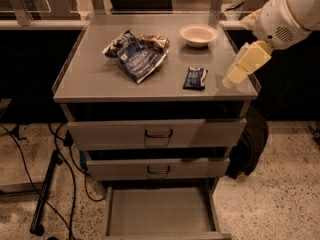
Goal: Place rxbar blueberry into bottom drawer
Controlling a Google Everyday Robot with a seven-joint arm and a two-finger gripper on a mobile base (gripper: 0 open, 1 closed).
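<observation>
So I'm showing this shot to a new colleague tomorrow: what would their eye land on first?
Probably the crumpled blue chip bag on the left of the cabinet top, and the cream end effector hanging at that top's right edge. Next come the small dark rxbar blueberry lying flat between them, and the bottom drawer pulled open down by the floor.
</observation>
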